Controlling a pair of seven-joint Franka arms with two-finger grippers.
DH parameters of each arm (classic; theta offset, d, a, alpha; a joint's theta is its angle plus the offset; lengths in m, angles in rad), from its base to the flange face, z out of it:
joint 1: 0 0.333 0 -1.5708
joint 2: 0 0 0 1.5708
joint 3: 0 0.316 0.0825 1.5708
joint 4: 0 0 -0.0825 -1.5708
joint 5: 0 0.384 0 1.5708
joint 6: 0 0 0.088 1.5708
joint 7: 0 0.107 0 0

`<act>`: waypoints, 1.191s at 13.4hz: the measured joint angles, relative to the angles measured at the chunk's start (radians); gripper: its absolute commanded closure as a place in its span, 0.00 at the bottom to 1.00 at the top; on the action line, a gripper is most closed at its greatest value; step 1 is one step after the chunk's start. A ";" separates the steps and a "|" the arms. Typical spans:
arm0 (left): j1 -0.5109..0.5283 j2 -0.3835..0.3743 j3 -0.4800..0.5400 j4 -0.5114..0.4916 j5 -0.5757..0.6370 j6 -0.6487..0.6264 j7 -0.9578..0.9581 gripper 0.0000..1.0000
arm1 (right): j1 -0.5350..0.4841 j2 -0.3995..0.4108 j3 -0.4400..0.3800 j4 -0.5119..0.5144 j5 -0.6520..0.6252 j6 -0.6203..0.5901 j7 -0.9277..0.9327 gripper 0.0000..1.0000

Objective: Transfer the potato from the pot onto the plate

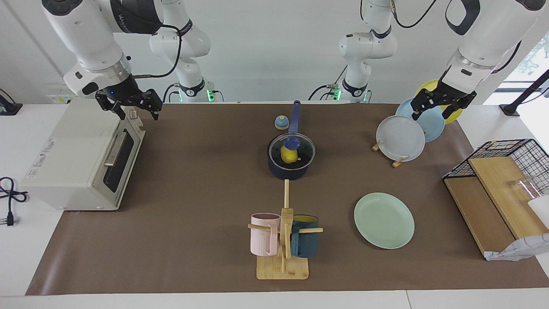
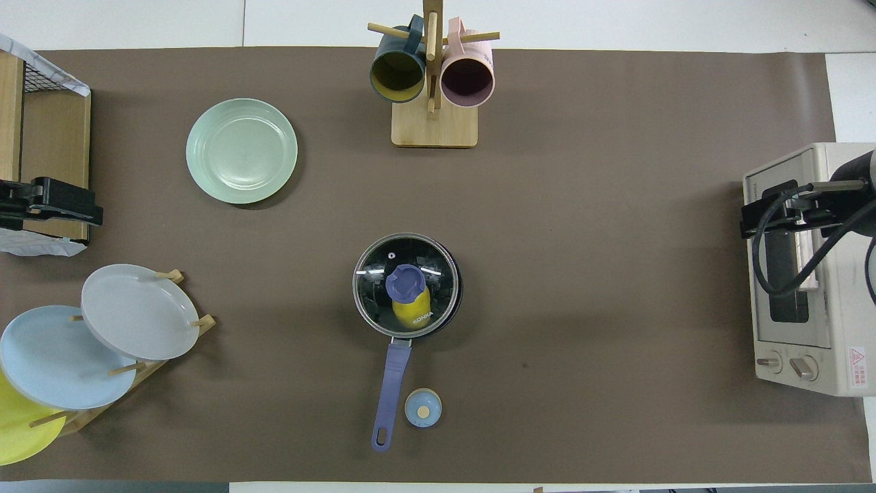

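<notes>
The dark blue pot [image 1: 288, 172] stands mid-table with its long handle [image 2: 391, 383] pointing toward the robots. A glass lid [image 1: 305, 151] with a blue knob [image 2: 405, 283] covers it. The yellow potato [image 1: 289, 156] lies inside and shows through the lid in the overhead view [image 2: 412, 316] too. The mint-green plate [image 1: 384, 220] lies flat and bare, farther from the robots than the pot, toward the left arm's end [image 2: 241, 150]. My left gripper [image 1: 433, 112] is open, up near the plate rack. My right gripper [image 1: 138, 112] is open, up over the toaster oven.
A plate rack [image 1: 401, 138] holds grey, blue and yellow plates. A toaster oven [image 1: 81, 159] stands at the right arm's end. A wooden mug tree [image 1: 283, 240] carries a pink and a teal mug. A small blue bell [image 1: 281, 122] sits beside the pot handle. A wire basket and wooden boards [image 1: 497, 189] stand at the left arm's end.
</notes>
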 measured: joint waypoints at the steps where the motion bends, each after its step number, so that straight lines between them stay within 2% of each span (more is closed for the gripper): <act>1: 0.000 0.000 0.000 0.000 0.000 0.000 0.000 0.00 | 0.000 0.000 0.000 0.000 0.000 0.000 0.000 0.00; 10: 0.000 0.000 0.000 0.000 0.000 0.000 0.000 0.00 | 0.023 0.000 0.005 0.000 0.006 0.000 -0.002 0.00; 12: 0.000 0.000 0.000 0.000 0.000 0.000 0.000 0.00 | 0.095 0.000 0.008 0.000 0.010 0.004 -0.002 0.00; 16: 0.000 0.000 0.000 0.000 0.000 0.000 0.000 0.00 | 0.246 0.006 0.016 -0.011 0.047 0.120 0.015 0.00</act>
